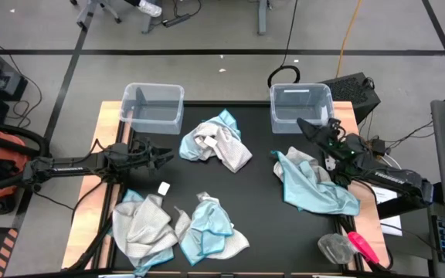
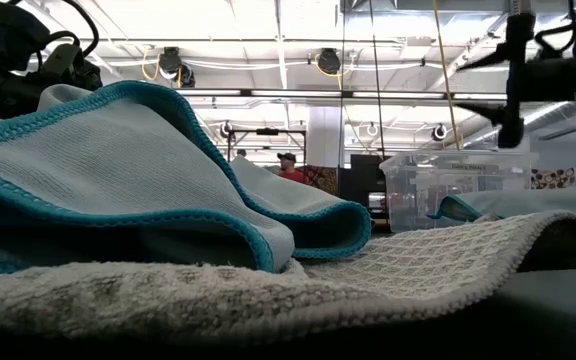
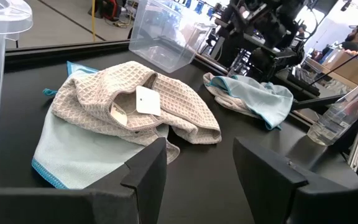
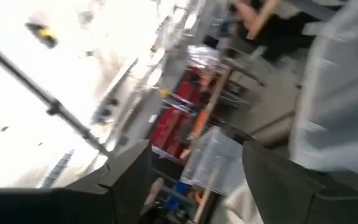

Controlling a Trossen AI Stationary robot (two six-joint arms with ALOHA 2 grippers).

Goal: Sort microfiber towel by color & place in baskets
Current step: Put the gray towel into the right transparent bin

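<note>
Two clear baskets stand at the table's far edge, the left basket (image 1: 153, 106) and the right basket (image 1: 300, 106). A grey waffle towel lies bunched over a light blue one in the middle pile (image 1: 215, 143) (image 3: 129, 106). A blue towel pile (image 1: 315, 185) lies on the right. A grey pile (image 1: 141, 224) and a blue pile (image 1: 207, 228) lie near the front edge. My left gripper (image 1: 168, 157) (image 3: 197, 155) is open, level above the table, left of the middle pile. My right gripper (image 1: 304, 125) (image 4: 194, 155) is open and raised in front of the right basket, above the right pile's far edge.
A white tag (image 1: 163, 188) lies on the black table top. A clear plastic bottle with a red top sits at the near right corner. In the low view a blue-edged towel (image 2: 118, 150) fills the foreground, and a person (image 2: 286, 165) stands far behind.
</note>
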